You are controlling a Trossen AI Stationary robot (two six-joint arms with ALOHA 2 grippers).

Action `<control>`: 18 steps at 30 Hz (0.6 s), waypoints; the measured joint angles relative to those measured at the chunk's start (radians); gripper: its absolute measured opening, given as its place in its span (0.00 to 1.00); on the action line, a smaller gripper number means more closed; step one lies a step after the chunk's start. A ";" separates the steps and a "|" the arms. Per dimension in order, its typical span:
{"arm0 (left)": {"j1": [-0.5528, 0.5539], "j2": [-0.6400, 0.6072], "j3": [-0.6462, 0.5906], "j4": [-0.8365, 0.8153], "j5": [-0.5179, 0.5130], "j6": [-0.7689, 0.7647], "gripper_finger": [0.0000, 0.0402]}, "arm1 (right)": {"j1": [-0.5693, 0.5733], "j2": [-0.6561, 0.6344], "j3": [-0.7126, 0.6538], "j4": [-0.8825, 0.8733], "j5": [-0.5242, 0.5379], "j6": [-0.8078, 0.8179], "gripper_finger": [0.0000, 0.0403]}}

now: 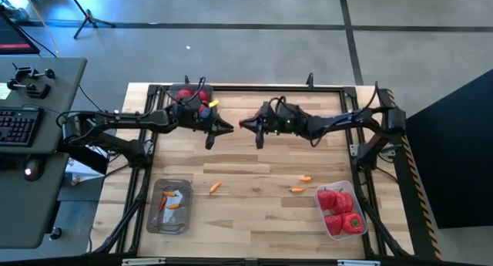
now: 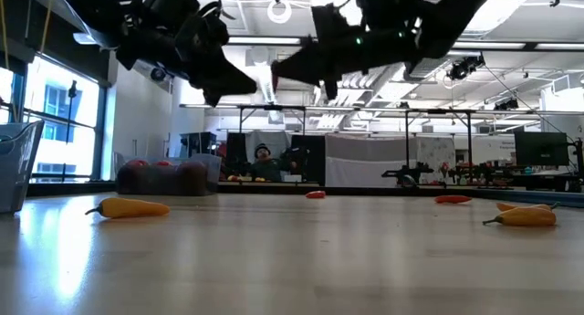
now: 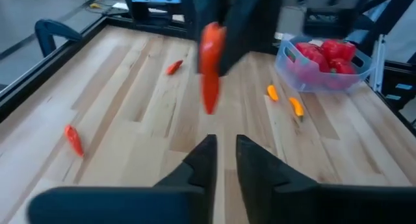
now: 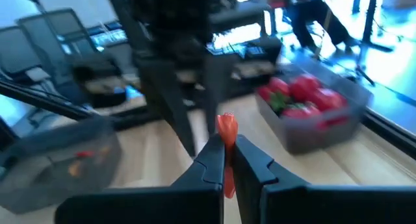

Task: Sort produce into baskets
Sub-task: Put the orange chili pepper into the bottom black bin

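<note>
Above the table's middle, toward its far edge, my two grippers face each other tip to tip. My right gripper is shut on a slim red pepper. My left gripper stands just in front of it, its fingers a narrow gap apart with nothing between them. A basket at the far left holds round red fruits. One basket at the near left holds small slim pieces. Another basket at the near right holds red bell peppers. Loose orange pieces lie on the wood. My right gripper pinches the slim red pepper between its two fingers, with its upper end standing above them. The fingers lie roughly level, point toward the table's left and cross the pepper. The pepper hangs upright, its tip pointing down, clear of the table.
Black frame rails run along the table's edges. More small red and orange pieces lie scattered on the boards below the grippers. A desk with a keyboard stands off the table's left side.
</note>
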 joint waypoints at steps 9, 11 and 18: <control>-0.043 0.000 0.000 0.075 0.000 -0.016 0.33 | 0.072 0.000 0.036 0.062 0.020 -0.018 0.00; -0.049 0.000 0.000 0.107 0.002 -0.026 0.35 | 0.079 0.000 0.040 0.061 0.026 -0.028 0.00; -0.066 0.000 0.000 0.183 0.002 -0.070 0.32 | 0.082 0.000 0.041 0.079 0.033 -0.030 0.00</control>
